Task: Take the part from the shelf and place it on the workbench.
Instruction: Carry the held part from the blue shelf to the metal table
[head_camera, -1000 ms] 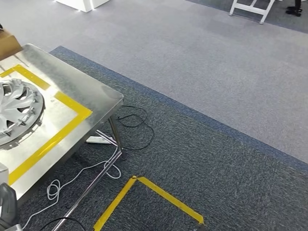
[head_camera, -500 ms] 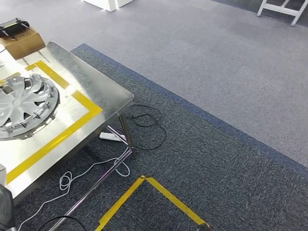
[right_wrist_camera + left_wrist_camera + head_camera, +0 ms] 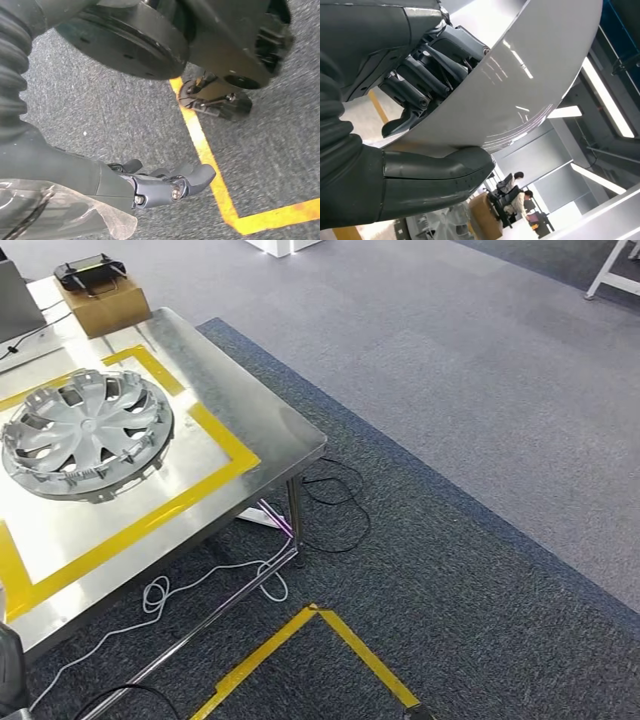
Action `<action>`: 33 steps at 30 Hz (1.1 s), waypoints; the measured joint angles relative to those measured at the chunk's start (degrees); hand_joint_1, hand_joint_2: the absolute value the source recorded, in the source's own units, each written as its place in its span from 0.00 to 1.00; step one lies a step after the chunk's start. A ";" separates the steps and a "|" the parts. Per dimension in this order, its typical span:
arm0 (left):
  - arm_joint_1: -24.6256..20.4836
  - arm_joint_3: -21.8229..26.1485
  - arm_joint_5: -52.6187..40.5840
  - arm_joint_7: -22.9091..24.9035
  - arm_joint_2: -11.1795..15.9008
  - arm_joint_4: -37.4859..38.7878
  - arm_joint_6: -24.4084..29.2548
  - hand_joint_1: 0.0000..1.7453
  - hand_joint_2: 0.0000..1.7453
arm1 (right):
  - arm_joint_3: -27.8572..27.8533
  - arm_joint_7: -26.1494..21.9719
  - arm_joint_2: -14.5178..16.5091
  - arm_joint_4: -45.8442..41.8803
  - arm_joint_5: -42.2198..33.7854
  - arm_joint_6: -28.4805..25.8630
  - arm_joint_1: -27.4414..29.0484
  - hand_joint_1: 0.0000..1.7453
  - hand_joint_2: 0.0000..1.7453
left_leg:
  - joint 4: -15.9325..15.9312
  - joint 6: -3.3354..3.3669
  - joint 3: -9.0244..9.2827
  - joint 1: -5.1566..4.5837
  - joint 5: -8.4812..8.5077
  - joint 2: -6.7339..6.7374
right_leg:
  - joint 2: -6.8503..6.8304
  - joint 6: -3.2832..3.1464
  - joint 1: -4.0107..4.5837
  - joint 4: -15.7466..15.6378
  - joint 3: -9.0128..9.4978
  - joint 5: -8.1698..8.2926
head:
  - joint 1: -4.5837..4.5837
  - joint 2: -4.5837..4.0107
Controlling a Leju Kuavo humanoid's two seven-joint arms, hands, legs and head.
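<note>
A curved silver part (image 3: 516, 85) fills the upper middle of the left wrist frame, pinched by the left hand (image 3: 429, 120), thumb under it and dark fingers (image 3: 418, 90) over it. The right hand (image 3: 158, 187) hangs above grey carpet (image 3: 113, 120), fingers loosely apart, holding nothing. A hubcap (image 3: 87, 430) lies on the steel workbench (image 3: 249, 430), upper left of the head frame, inside yellow tape (image 3: 219, 440)

The left hand (image 3: 414, 100) grips a silver part (image 3: 516, 80), thumb on one face and fingers on the other, so the part blocks that hand's forward room. Ahead lies the table (image 3: 249, 410), where a hubcap (image 3: 87, 430) fills much of the taped square (a cardboard box (image 3: 106, 302) beyond). The right hand (image 3: 162, 187) hangs over bare carpet (image 3: 113, 115), fingers seemingly loose.
</note>
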 joint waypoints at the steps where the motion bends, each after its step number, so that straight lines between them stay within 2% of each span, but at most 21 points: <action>1: -0.03 0.01 0.00 0.00 -0.02 -0.01 -0.01 1.00 1.00 | -0.01 -0.03 0.01 0.00 -0.02 -0.01 0.04 0.00 1.00 | 0.00 0.14 -0.02 0.01 0.00 -0.31 | 0.67 0.13 -0.05 3.90 -2.05 -1.57 | 0.09 0.00; 2: -0.04 0.02 0.00 0.00 -0.04 0.00 -0.01 1.00 1.00 | -0.01 -0.05 0.01 0.00 -0.04 0.00 0.04 0.00 1.00 | 0.02 0.20 -0.02 0.00 -0.02 -0.63 | 0.95 0.23 -0.07 6.98 -3.77 -2.41 | 0.10 -0.01; 3: -0.03 0.03 0.00 0.00 -0.04 0.00 -0.02 1.00 1.00 | -0.02 -0.07 0.01 -0.01 -0.06 0.01 0.02 0.00 1.00 | 0.03 0.21 0.03 0.00 -0.05 -0.99 | 1.08 0.29 -0.07 8.37 -4.70 -2.23 | 0.09 -0.01; 4: -0.03 0.05 0.00 0.00 -0.05 0.00 -0.02 1.00 1.00 | -0.01 -0.09 0.01 -0.01 -0.05 0.01 -0.01 0.00 1.00 | 0.05 0.18 0.11 0.00 -0.09 -1.40 | 1.16 0.31 -0.07 7.54 -4.55 -0.93 | 0.10 -0.01; 6: -0.04 0.10 0.00 0.00 -0.07 0.00 -0.01 1.00 1.00 | -0.01 -0.02 0.01 -0.01 -0.02 0.00 0.00 0.00 1.00 | 0.13 -0.04 0.31 0.04 -0.26 -2.25 | 1.69 0.17 -0.15 0.96 -1.78 3.29 | 0.11 0.00; 7: -0.03 0.12 0.02 0.00 -0.07 0.00 -0.01 1.00 1.00 | 0.00 0.01 0.01 -0.01 -0.01 -0.05 0.05 0.00 1.00 | 0.34 -0.28 0.27 -0.05 -0.41 -2.65 | 2.27 0.02 -0.22 -2.83 -0.11 4.72 | 0.13 0.00; 9: -0.01 0.17 0.07 0.00 -0.09 0.00 -0.02 1.00 1.00 | 0.00 0.02 0.01 -0.01 -0.02 -0.20 0.07 0.00 1.00 | 0.63 -0.90 -0.05 -0.18 -0.55 -3.21 | 3.19 -0.48 -0.24 -6.72 1.78 5.49 | 0.10 0.00; 12: 0.01 0.21 0.40 0.01 -0.09 -0.01 -0.02 1.00 1.00 | -0.02 -0.15 0.00 -0.04 -0.11 -0.32 0.00 0.00 1.00 | 1.06 -1.80 -0.43 -0.06 -0.81 -3.20 | 3.02 -1.49 -0.21 -7.11 2.17 5.36 | 0.06 0.00; 14: -0.07 0.22 0.60 0.01 -0.08 -0.02 -0.02 1.00 1.00 | -0.03 -0.23 -0.01 -0.07 -0.17 -0.37 0.01 0.00 1.00 | 4.30 -2.41 -1.77 0.02 -2.83 -2.00 | 2.58 -2.15 -0.37 -7.37 2.45 5.36 | -0.18 0.00; 16: -0.13 0.23 0.66 0.02 -0.07 -0.02 -0.02 1.00 1.00 | -0.04 -0.24 -0.02 -0.08 -0.20 -0.39 0.12 0.00 1.00 | 11.80 -2.85 -5.30 0.14 -6.39 -0.98 | 2.03 -2.56 -0.30 -7.37 2.67 5.11 | -0.38 0.00; 17: -0.13 0.24 0.67 0.02 -0.06 -0.02 -0.02 1.00 1.00 | -0.04 -0.24 -0.02 -0.08 -0.19 -0.36 0.18 0.00 1.00 | 15.41 -2.99 -7.12 0.20 -7.62 -0.84 | 1.75 -2.63 -0.27 -7.36 2.80 4.97 | -0.36 0.00; 18: -0.11 0.25 0.68 0.02 -0.05 -0.02 -0.02 1.00 1.00 | -0.03 -0.23 -0.01 -0.08 -0.19 -0.35 0.22 0.00 1.00 | 17.51 -3.06 -8.26 0.24 -7.85 -0.79 | 1.54 -2.66 -0.25 -7.35 2.97 4.79 | -0.37 0.00; 19: -0.11 0.26 0.68 0.02 -0.05 -0.02 -0.02 1.00 1.00 | -0.03 -0.22 -0.01 -0.08 -0.19 -0.34 0.25 0.00 1.00 | 17.29 -3.05 -8.30 0.27 -6.83 -0.78 | 1.39 -2.62 -0.24 -7.34 3.23 4.59 | -0.37 0.00; 20: -0.11 0.27 0.68 0.02 -0.05 -0.02 -0.02 1.00 1.00 | -0.02 -0.21 0.00 -0.08 -0.19 -0.32 0.27 0.00 1.00 | 14.78 -2.92 -7.22 0.26 -4.86 -0.77 | 1.29 -2.54 -0.23 -7.34 3.58 4.34 | -0.37 0.00; 21: -0.11 0.27 0.67 0.02 -0.05 -0.02 -0.02 1.00 1.00 | -0.02 -0.21 0.01 -0.08 -0.21 -0.29 0.27 0.00 1.00 | 10.75 -2.63 -5.37 0.23 -2.51 -0.68 | 1.23 -2.42 -0.22 -7.36 3.93 4.06 | -0.38 0.00; 23: -0.13 0.28 0.66 0.03 -0.05 -0.04 -0.02 1.00 1.00 | -0.03 -0.25 0.01 -0.08 -0.33 -0.22 0.22 0.00 1.00 | 3.74 -1.90 -1.94 -0.04 -0.34 -0.38 | 1.13 -1.86 -0.07 -7.39 4.36 3.40 | -0.37 0.00; 24: -0.12 0.28 0.66 0.03 -0.05 -0.05 -0.02 1.00 1.00 | -0.04 -0.26 0.01 -0.08 -0.40 -0.20 0.20 0.00 1.00 | 1.93 -1.54 -1.06 -0.21 -0.36 -0.27 | 1.07 -1.48 -0.04 -7.49 4.45 3.17 | -0.38 0.00; 28: 0.02 0.37 0.66 0.03 -0.11 -0.11 -0.03 1.00 1.00 | -0.03 -0.36 0.01 -0.08 -0.52 -0.10 0.12 0.00 1.00 | 0.48 -0.16 0.33 -0.13 -1.05 -0.51 | 0.96 0.09 -0.13 -6.26 5.13 2.75 | -0.27 -0.01; 30: -0.01 0.41 0.66 0.03 -0.17 -0.16 -0.04 1.00 1.00 | -0.04 -0.42 0.01 -0.08 -0.52 -0.08 0.03 0.00 1.00 | 0.18 0.36 1.19 0.07 -1.26 -0.54 | 1.14 0.45 -0.14 -1.36 2.30 0.55 | -0.01 -0.02; 32: -0.02 0.44 0.65 0.03 -0.20 -0.17 -0.04 1.00 1.00 | -0.03 -0.44 0.01 -0.08 -0.56 -0.06 0.07 0.00 1.00 | 0.18 0.59 1.60 0.00 -1.79 -0.58 | 1.24 0.83 -0.14 6.18 -2.81 -2.01 | 0.17 -0.02; 33: 0.00 0.46 0.65 0.03 -0.20 -0.17 -0.04 1.00 1.00 | -0.03 -0.50 0.01 -0.08 -0.60 -0.03 0.08 0.00 1.00 | 0.19 0.59 1.95 -0.04 -2.16 -0.63 | 1.25 0.93 -0.13 8.49 -4.87 -2.46 | 0.19 -0.02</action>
